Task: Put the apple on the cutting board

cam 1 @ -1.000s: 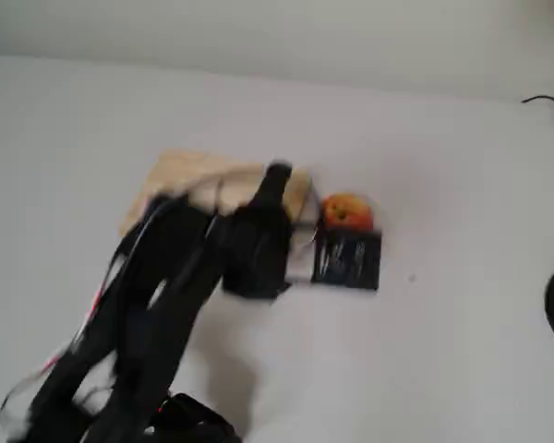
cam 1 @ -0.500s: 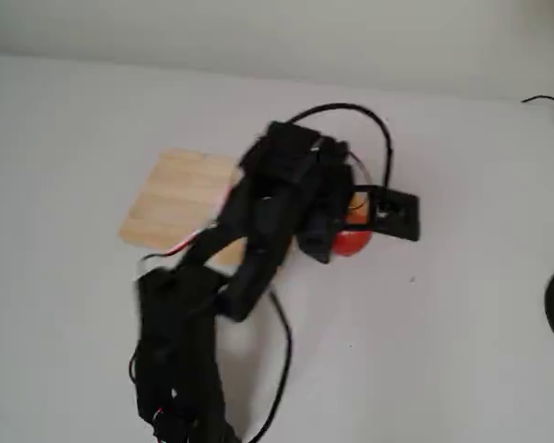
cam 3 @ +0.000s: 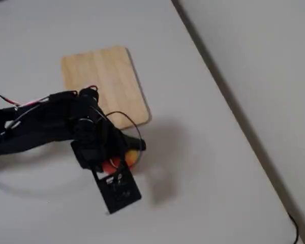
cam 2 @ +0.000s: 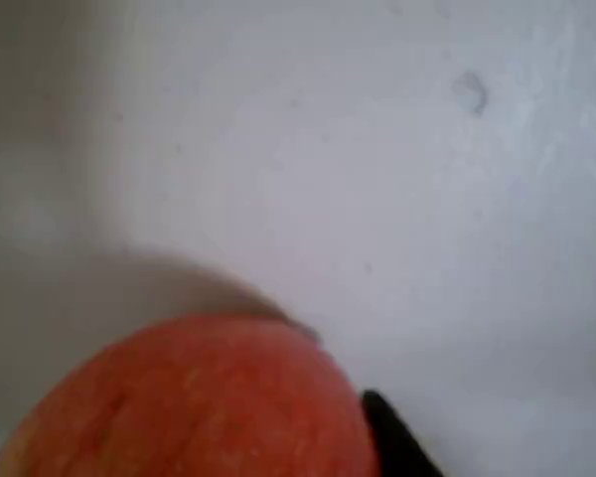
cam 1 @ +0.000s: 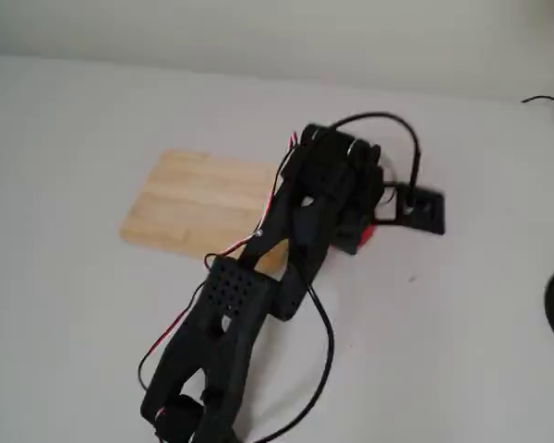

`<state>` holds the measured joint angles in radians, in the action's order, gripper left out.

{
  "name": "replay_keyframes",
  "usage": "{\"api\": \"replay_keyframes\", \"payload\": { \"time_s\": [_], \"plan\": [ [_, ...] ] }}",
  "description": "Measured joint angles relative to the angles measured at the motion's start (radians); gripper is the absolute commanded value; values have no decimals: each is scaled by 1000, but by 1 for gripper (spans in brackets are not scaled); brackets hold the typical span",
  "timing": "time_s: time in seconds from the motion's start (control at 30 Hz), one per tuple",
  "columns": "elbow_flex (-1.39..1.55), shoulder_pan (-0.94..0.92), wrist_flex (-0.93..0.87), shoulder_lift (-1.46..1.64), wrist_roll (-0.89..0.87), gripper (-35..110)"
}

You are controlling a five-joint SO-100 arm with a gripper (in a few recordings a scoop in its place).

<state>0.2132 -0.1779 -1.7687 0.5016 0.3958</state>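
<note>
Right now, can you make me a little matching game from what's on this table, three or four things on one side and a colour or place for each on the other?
Things:
1. apple
2. cutting board
3. table
4. arm

Descriptions:
A. black, with red and black wires along it
B. plain white
C. light wood, lying flat with nothing on it
D. red and orange, on the table at the jaws, off the board

Pairs: 1-D, 2-C, 3-B, 4-A

No writing can be read anywhere here — no label, brand, number or sign. The cutting board (cam 1: 198,205) shows bare wood stripes, the bench (cam 1: 65,129) is plain white, and the black arm carries no legible marking in either fixed view.
</note>
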Motion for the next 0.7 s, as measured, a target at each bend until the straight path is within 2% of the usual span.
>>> {"api": "replay_keyframes", "payload": {
  "time_s": [0.4, 0.7],
  "plan": [
    [-20, 54, -5, 44, -8, 8],
    [54, 189, -6, 272, -51, 7]
  ]
}}
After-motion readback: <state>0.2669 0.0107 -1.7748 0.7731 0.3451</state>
